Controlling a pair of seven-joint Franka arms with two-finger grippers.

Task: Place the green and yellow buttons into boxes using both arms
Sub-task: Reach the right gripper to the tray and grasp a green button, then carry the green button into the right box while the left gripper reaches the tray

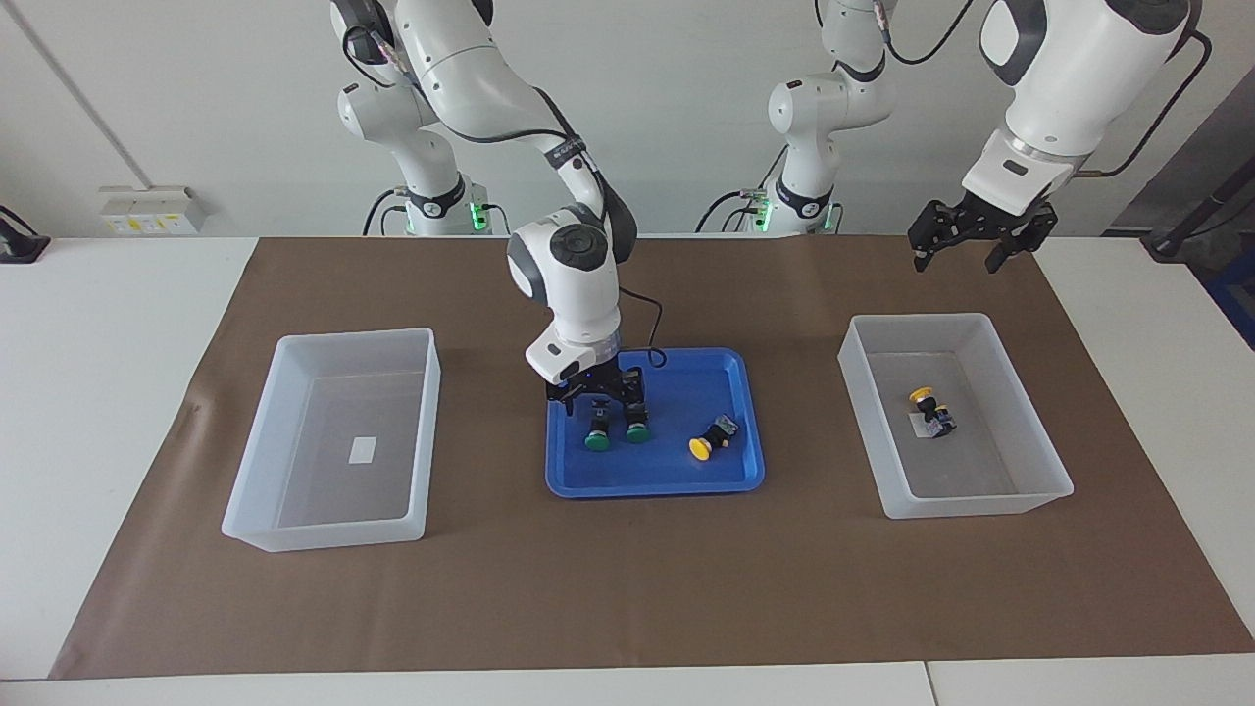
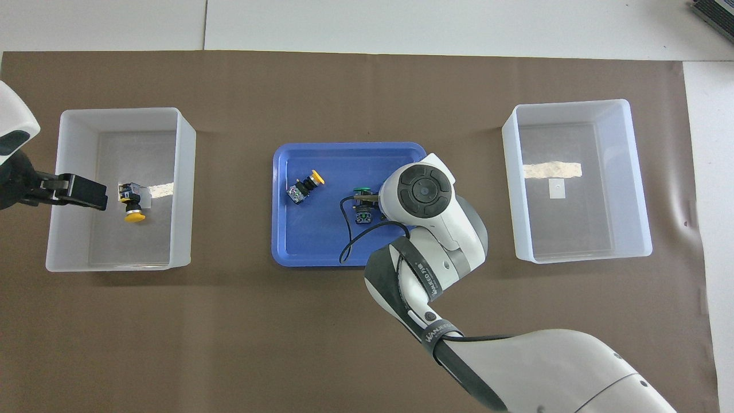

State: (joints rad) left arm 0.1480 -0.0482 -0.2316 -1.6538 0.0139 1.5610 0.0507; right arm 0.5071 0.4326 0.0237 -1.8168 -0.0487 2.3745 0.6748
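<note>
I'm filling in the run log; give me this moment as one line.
right tool: down over green buttons in blue tray | left tool: open, raised | yellow button: in box

White table, most of its top covered by a brown paper sheet that stops short of both end edges and the edge farthest from the robots. On the sheet, three items in a row along the table's length: blue tray at the middle; one translucent box toward the right arm's end; second translucent box toward the left arm's end. Both boxes well apart from the tray. Sheet creased near the box at the right arm's end.
</note>
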